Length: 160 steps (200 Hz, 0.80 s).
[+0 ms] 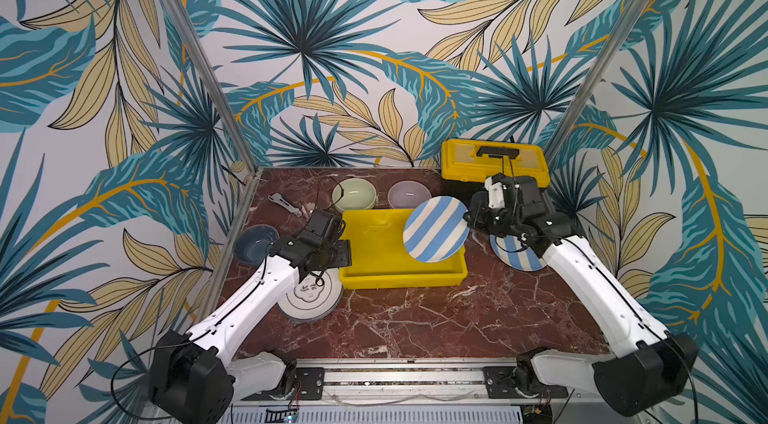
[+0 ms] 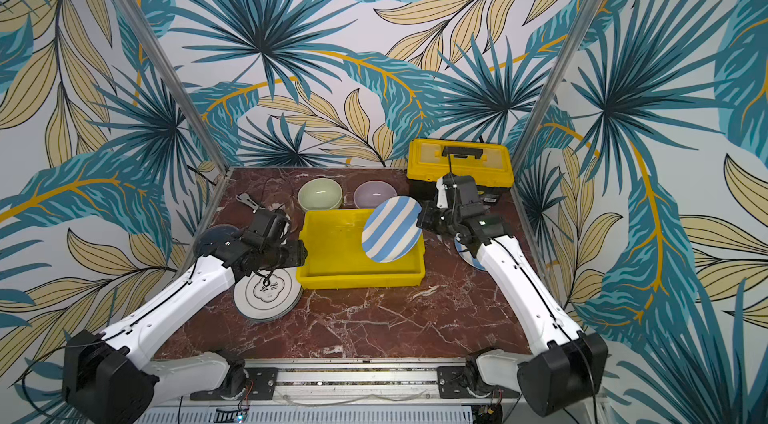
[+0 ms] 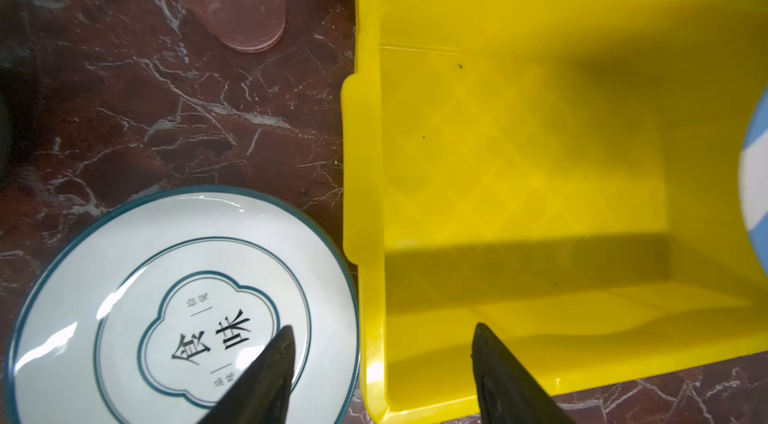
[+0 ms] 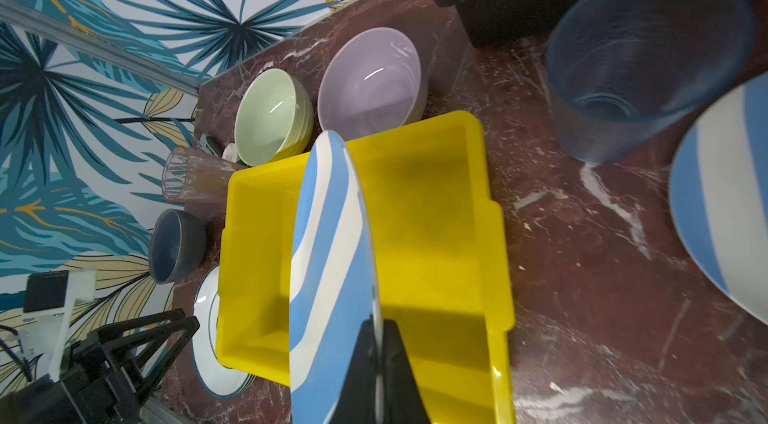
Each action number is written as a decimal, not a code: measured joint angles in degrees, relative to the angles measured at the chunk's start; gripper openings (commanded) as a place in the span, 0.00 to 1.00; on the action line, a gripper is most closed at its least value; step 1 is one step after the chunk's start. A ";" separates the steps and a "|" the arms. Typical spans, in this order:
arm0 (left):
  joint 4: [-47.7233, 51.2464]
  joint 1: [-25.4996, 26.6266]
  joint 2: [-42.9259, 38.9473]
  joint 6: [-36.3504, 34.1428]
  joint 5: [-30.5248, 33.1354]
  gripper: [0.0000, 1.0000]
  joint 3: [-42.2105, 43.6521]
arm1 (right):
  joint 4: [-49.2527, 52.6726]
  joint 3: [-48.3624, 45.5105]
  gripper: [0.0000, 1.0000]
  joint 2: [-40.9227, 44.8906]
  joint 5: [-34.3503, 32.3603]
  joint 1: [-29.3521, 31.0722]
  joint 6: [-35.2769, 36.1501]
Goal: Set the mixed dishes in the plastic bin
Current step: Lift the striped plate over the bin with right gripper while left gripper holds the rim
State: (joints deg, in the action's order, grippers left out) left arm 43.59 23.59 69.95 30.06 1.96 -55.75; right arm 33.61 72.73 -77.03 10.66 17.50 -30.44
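Gripped the striped plate [image 1: 434,231] by its right rim in shut right jaws, tilted steeply above the right half of the empty yellow bin [image 1: 395,276], with left jaws parted, holding nothing, poised over the bin's left wall. Needed, by judgement, a levelling and a slow lowering to the bin floor before release, clear of the far rim and the lilac bowl [image 1: 409,193]. Stood on a red-brown marbled counter [image 1: 415,318], hemmed by leaf-patterned walls [image 1: 299,48], toolbox [image 1: 494,160] far right.
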 measured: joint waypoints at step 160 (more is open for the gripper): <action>-3.04 -1.68 7.32 -2.60 -4.17 0.37 1.14 | -23.93 1.90 0.00 -22.34 1.53 12.57 2.38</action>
State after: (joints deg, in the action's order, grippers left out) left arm 40.56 21.91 77.28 27.46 -2.22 -54.61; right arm 9.67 74.63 -99.37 12.19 30.06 -28.05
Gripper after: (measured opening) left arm 0.387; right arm 0.055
